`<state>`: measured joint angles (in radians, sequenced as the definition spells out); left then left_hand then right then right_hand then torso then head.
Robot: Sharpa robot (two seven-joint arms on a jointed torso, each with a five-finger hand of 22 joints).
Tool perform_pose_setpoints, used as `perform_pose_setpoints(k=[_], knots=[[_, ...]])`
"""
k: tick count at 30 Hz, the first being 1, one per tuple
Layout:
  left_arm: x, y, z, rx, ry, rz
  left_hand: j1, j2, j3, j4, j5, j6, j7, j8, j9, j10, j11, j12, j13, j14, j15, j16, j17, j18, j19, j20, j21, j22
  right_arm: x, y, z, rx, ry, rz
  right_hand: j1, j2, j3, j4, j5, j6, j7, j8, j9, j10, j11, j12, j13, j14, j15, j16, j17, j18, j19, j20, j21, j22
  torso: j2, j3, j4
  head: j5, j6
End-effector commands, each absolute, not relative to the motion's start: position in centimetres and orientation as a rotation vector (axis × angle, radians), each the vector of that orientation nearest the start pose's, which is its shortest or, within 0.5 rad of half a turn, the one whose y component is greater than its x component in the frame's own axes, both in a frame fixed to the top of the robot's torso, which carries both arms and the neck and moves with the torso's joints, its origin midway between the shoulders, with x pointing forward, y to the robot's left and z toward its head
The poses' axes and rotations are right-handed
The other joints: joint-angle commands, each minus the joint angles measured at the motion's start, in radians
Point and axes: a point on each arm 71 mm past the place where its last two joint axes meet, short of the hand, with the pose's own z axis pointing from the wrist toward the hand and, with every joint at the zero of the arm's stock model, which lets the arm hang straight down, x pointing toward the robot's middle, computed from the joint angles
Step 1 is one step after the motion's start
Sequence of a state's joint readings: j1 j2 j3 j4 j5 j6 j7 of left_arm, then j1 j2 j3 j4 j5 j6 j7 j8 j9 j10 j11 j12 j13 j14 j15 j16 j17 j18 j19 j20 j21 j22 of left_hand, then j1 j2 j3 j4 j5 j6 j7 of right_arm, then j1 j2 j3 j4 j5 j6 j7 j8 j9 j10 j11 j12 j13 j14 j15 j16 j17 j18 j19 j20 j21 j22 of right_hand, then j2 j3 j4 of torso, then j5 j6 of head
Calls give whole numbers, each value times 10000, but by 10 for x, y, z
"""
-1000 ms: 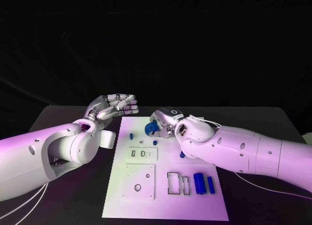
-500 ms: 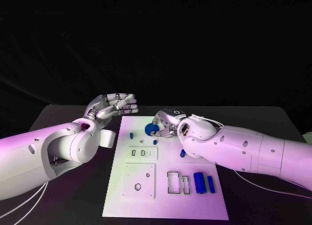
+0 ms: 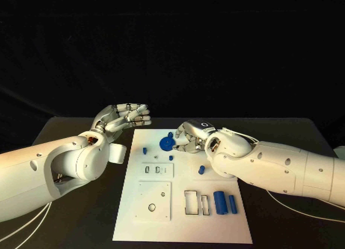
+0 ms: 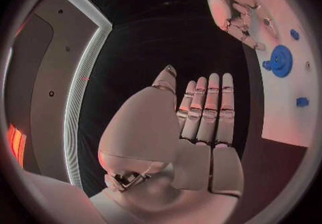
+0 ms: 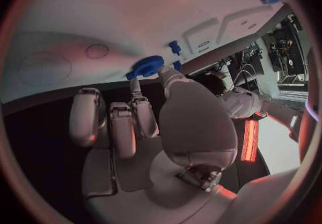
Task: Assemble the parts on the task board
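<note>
Right silver hand (image 3: 189,139) at frame centre is drawing away from the blue toothed gear wheel (image 3: 167,142) on the white rectangular task board (image 3: 183,228), grasping nothing; left hand (image 3: 124,117), upper left, hangs released, fingers apart.

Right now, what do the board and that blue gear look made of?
Task board: looks like rigid white plastic or coated sheet, matte, with clean-cut slots and no glare. Blue gear: probably moulded or printed plastic, going by its uniform saturated colour and dull sheen. Neither can be confirmed by sight.

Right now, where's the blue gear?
Head view: the blue gear sits on the far end of the task board, just left of the right hand.
</note>
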<state>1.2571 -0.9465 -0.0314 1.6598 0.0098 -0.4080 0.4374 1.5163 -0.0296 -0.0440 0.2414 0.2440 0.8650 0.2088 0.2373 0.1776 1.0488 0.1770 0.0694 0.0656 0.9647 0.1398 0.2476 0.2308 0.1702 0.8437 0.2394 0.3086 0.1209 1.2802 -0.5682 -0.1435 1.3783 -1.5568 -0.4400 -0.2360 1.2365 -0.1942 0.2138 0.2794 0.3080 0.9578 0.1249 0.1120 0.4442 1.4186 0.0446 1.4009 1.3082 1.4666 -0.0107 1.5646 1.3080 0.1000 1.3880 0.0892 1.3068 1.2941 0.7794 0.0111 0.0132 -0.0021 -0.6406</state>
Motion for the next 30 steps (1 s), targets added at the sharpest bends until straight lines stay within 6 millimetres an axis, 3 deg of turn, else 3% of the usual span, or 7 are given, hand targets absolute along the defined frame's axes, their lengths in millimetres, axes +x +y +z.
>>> perform_pose_setpoints(k=[1, 3, 5, 10, 18, 26, 30], knots=[[475, 226, -135, -10650, 12909, -15520, 78, -18, -52, -23, -50, -66, 25, -48, 11, -48, -2, -59, 10, -55, 3, -56, 9, 92, -29, 64, -62, -15, 504, -122, -165, -1824, 14769, 6609, 216, -59, 116, -37, -26, 26, 23, 9, -10, 40, 25, 27, 604, 1042, -95, 62, 2628, -186, 21, -19, -29, -37, -48, 13, -46, -18, 6], [476, 226, -135, -10657, 12906, -15501, 78, -18, -52, -23, -50, -66, 25, -48, 11, -48, -2, -59, 10, -55, 3, -56, 9, 92, -29, 64, -62, -15, 504, -138, -159, -1388, 14983, 6946, 334, -161, 146, -61, -159, -17, 37, -13, -29, 5, 38, -10, 563, 1042, -87, 62, 2628, -166, -33, -16, -111, -104, -80, 31, -80, -8, 5], [477, 227, -135, -10664, 12906, -15485, 78, -18, -52, -23, -50, -66, 25, -48, 11, -48, -2, -59, 10, -55, 3, -56, 9, 92, -29, 64, -62, -15, 504, -158, -155, -964, 15306, 7345, 646, -215, 241, -146, -577, -76, 62, -39, -56, -146, 60, -159, 394, 1042, -69, 62, 2628, -126, -147, -1, -282, -241, -127, 42, -118, -13, -16], [477, 228, -136, -10668, 12913, -15481, 82, -16, -57, -30, -52, -74, 30, -53, 12, -70, 4, -63, 8, -56, 6, -62, 16, 92, -27, 67, -65, -20, 501, -202, -153, -492, 15960, 7639, 1290, -372, 351, -503, -1056, -357, 154, -177, -155, -310, 139, -292, 240, 1042, -3, 62, 2628, -117, -191, 53, -369, -262, -206, 79, -190, -105, -33], [479, 228, -138, -10678, 12936, -15467, 84, -15, -59, -33, -53, -72, 30, -53, 14, -75, 5, -61, 9, -56, 7, -65, 20, 92, -27, 68, -67, -22, 500, -257, -158, -185, 16550, 7108, 1553, -445, 321, -675, -1178, -413, 179, -202, -198, -473, 162, -452, 52, 1039, 19, 58, 2614, -109, -216, 76, -417, -278, -266, 152, -239, -182, -79], [481, 229, -139, -10686, 12937, -15445, 84, -15, -59, -33, -53, -72, 30, -53, 14, -75, 5, -61, 9, -56, 7, -65, 20, 92, -27, 68, -67, -22, 502, -276, -169, -27, 16762, 6675, 1671, -425, 326, -736, -1038, -415, 187, -198, -220, -490, 170, -466, 39, 1042, 28, 62, 2628, -111, -211, 86, -417, -261, -262, 210, -220, -232, -81], [481, 229, -139, -10689, 12935, -15435, 84, -15, -59, -33, -53, -72, 30, -53, 14, -75, 5, -61, 9, -56, 7, -65, 20, 92, -27, 68, -67, -22, 505, -275, -176, -6, 16854, 6557, 1759, -396, 394, -788, -812, -351, 178, -159, -232, -468, 162, -446, 55, 1042, 23, 62, 2628, -117, -189, 88, -399, -226, -253, 182, -202, -247, -83]])
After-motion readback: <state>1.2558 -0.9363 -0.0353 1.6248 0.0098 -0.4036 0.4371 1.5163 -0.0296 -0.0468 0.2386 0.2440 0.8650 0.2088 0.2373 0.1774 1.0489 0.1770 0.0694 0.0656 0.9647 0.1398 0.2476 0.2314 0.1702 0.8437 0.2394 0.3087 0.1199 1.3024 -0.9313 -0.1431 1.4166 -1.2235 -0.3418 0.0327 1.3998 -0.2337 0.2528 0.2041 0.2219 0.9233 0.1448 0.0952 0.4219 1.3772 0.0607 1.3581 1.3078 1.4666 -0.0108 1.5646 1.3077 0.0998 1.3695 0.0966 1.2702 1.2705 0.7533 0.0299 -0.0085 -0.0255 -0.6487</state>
